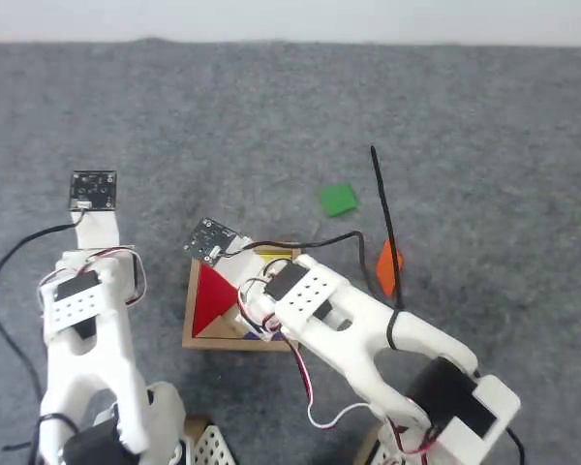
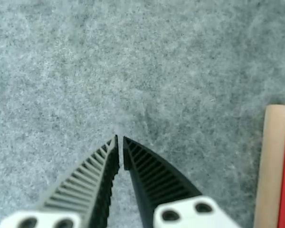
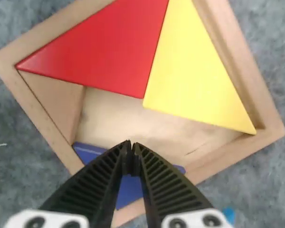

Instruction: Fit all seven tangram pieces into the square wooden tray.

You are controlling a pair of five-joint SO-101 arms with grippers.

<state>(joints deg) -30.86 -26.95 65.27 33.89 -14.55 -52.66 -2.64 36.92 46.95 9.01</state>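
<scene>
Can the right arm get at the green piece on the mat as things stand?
Probably yes. The green piece lies alone on open mat past the tray. The right gripper, over the tray, has shut fingers and must open first.

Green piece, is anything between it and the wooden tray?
Yes. A black cable runs between the green piece and the tray. The right arm also hangs over the tray's open space. The carpet between them looks bare otherwise.
</scene>
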